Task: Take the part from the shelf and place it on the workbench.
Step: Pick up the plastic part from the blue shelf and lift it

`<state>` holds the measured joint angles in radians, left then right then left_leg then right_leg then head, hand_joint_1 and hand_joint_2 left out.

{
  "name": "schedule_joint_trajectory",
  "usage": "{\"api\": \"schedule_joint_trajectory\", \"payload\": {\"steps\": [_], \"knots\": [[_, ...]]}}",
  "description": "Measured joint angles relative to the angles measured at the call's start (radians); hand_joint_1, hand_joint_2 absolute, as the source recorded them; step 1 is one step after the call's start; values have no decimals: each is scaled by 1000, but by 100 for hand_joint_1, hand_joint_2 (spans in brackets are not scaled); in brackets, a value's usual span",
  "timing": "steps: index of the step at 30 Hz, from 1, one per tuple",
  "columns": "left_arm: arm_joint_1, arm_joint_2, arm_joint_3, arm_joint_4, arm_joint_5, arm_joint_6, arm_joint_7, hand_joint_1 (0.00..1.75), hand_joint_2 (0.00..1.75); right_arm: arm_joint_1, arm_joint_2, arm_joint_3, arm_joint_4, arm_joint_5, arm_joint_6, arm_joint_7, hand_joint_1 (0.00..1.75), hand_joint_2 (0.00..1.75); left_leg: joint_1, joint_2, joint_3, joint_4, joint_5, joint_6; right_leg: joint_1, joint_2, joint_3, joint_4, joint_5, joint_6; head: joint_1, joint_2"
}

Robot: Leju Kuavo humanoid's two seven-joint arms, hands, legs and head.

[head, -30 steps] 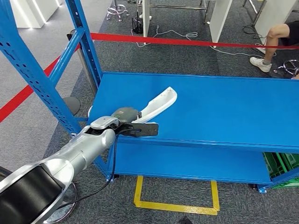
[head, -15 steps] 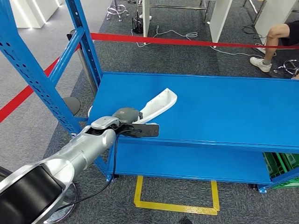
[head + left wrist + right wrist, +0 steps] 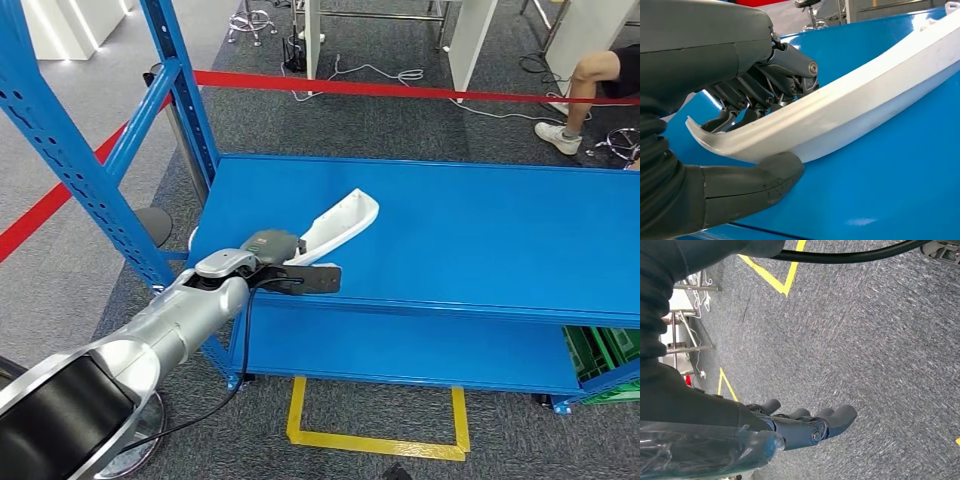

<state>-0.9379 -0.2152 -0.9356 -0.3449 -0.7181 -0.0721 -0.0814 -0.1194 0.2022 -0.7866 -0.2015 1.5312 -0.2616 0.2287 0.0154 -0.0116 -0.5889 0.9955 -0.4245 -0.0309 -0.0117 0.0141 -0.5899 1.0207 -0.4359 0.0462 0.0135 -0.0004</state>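
A long, curved white part (image 3: 341, 221) lies slantwise on the blue shelf board (image 3: 490, 240), near its left front corner. My left hand (image 3: 278, 258) reaches in from the lower left and grips the part's near end. In the left wrist view the dark fingers (image 3: 764, 82) curl over the top of the white part (image 3: 866, 100) and the thumb (image 3: 753, 182) lies under it, against the blue board. My right hand (image 3: 806, 422) hangs over grey carpet with its fingers stretched out and nothing in them.
Blue shelf uprights (image 3: 83, 160) rise at the left. Red barrier tape (image 3: 377, 90) runs behind the shelf. A seated person's leg and shoe (image 3: 573, 95) are at the far right. A green crate (image 3: 604, 355) sits under the shelf; yellow floor tape (image 3: 377, 440) marks the carpet.
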Motion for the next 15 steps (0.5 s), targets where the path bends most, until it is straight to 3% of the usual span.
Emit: {"api": "schedule_joint_trajectory", "payload": {"steps": [15], "knots": [[2, -1, 29, 0, 10, 35, -13, 175, 175, 1, 0, -2, 0, 0, -2, -2, 0, 175, 0, 0, 0, 0, 0, 0, 0, 0, 0, 0, 0, 0, 0, 0]]}}
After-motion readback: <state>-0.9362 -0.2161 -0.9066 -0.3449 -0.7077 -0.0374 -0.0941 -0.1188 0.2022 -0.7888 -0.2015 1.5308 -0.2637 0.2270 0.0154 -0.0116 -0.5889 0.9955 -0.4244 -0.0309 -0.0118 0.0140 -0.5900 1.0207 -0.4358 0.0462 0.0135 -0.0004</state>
